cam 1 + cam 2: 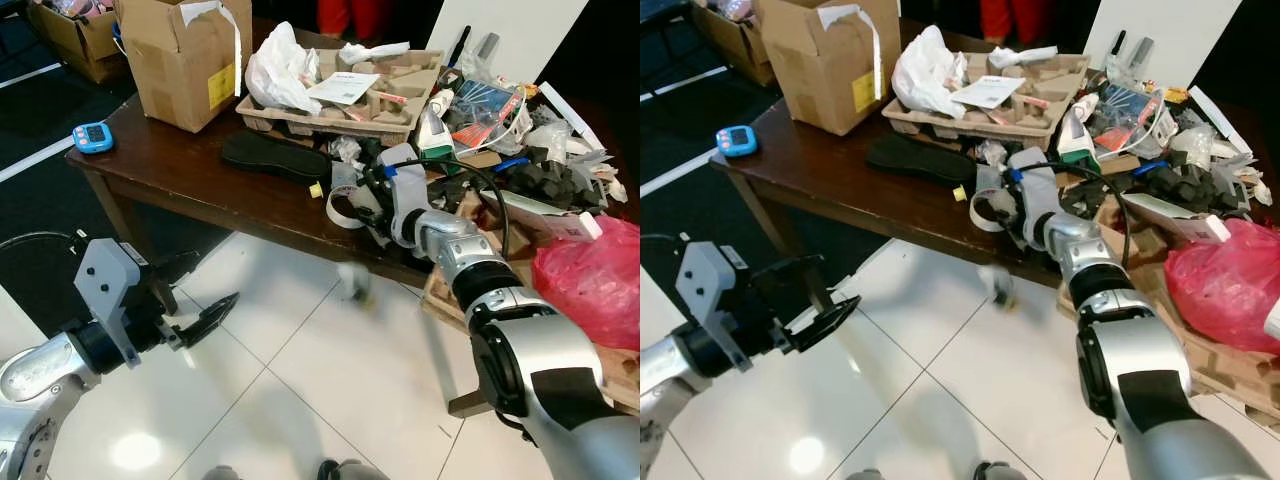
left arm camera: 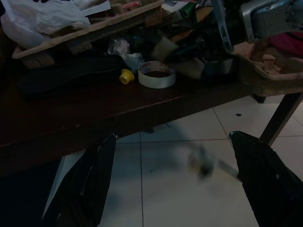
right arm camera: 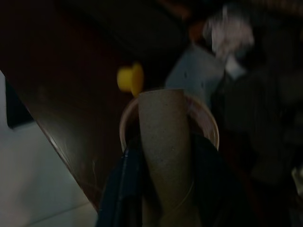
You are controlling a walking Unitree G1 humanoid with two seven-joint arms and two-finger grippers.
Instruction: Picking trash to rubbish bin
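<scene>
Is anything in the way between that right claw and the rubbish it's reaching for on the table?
Nothing visible is. The right gripper is already at the table edge with a cardboard tube between its fingers, just over the tape roll. The little yellow cap lies to one side. No bin can be seen.

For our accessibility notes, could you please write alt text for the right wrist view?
The right gripper holds a brown cardboard tube over a tape roll on the dark table, a small yellow cap just beyond.
</scene>
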